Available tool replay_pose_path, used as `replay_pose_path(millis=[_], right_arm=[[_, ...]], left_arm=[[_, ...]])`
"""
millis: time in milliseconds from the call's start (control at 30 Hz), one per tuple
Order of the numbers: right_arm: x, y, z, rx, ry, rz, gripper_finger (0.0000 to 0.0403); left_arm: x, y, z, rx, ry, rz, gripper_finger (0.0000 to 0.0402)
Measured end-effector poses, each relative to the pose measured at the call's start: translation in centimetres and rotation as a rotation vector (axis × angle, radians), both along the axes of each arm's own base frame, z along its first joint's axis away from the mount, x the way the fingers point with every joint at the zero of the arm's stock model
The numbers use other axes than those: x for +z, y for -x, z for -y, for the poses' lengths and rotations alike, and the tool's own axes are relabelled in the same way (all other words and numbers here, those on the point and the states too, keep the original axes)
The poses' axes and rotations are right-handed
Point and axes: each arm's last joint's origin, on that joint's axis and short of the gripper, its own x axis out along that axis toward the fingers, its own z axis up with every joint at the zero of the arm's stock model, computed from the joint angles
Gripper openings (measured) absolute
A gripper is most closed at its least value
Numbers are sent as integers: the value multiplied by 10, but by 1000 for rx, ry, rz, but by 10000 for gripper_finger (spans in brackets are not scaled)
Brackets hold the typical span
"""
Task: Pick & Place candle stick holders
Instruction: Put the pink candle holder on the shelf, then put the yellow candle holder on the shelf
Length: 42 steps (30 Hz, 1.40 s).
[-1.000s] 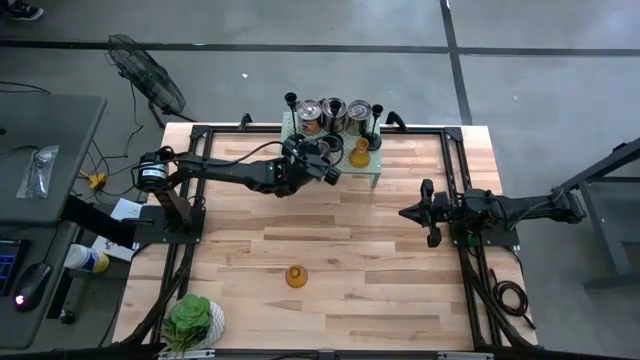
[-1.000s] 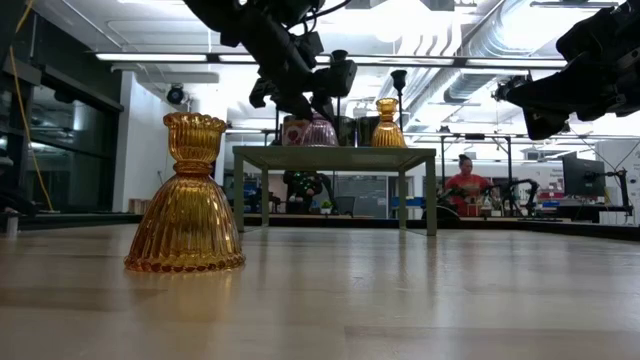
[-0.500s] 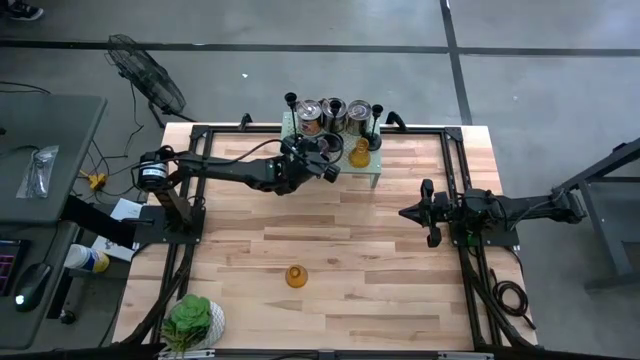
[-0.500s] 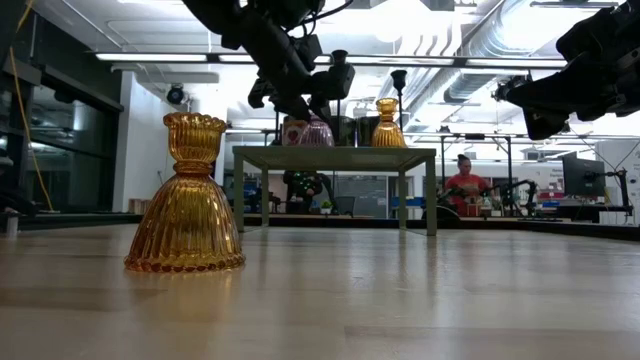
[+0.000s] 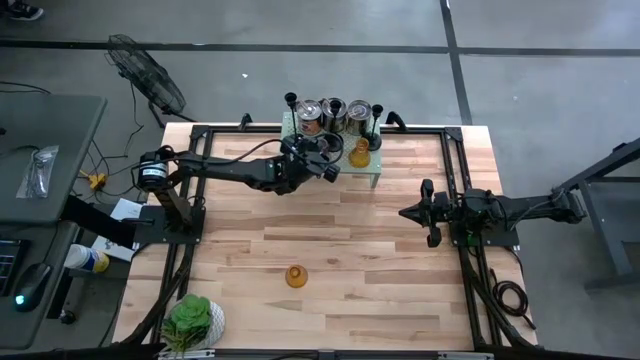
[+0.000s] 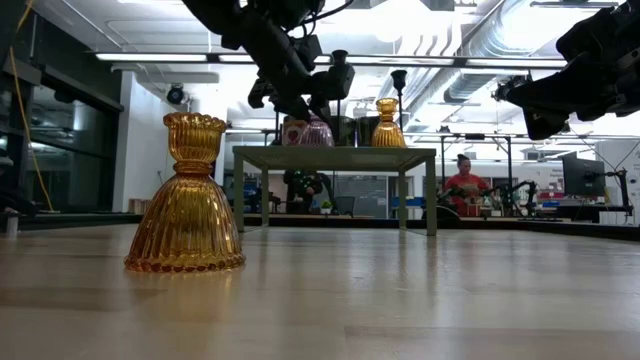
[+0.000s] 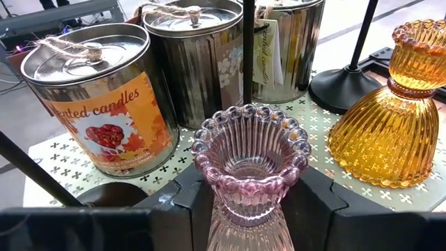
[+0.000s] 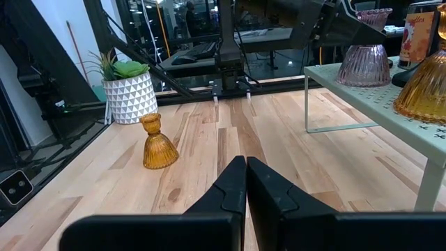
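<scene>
Left tool (image 7: 245, 209) pinches pink holder (image 7: 249, 160) at its narrow neck on shelf (image 7: 63, 157); rigid, slick, breakable glass.

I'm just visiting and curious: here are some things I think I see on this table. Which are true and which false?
1. The left claw grips the pink glass holder on the green shelf. True.
2. The right claw holds an amber holder. False: it is shut on nothing, waiting above the bare wooden table.
3. One amber holder stands alone on the table, away from the shelf. True.
4. The candle tins lie tipped over on the floor. False: they stand upright on the shelf.
5. A second amber holder stands on the shelf. True.
</scene>
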Motion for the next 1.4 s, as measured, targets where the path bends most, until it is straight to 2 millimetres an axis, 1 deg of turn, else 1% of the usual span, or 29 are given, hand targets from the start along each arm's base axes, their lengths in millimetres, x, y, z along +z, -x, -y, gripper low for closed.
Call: replay_pose_path(millis=[300,400,500,733,900,1000,1200,1300,1400], right_arm=[[0,0,0,0,0,0,4],[0,0,0,0,0,0,4],[0,0,0,0,0,0,4],[0,0,0,0,0,0,4],[0,0,0,0,0,0,4],[0,0,0,0,0,0,4],[0,0,0,0,0,0,4],[0,0,0,0,0,0,4],[0,0,0,0,0,0,4]], left_arm=[[0,0,0,-13,-20,-30,135],[0,0,0,-14,-37,-53,146],[-1,1,0,-19,-45,-74,173],[-3,0,0,-24,-42,-86,255],[-2,1,0,-23,-46,-85,290],[5,3,1,-41,-77,-107,298],[18,9,5,-69,-102,-112,301],[23,15,13,-87,-105,-100,301],[25,28,27,-117,-112,-85,301]])
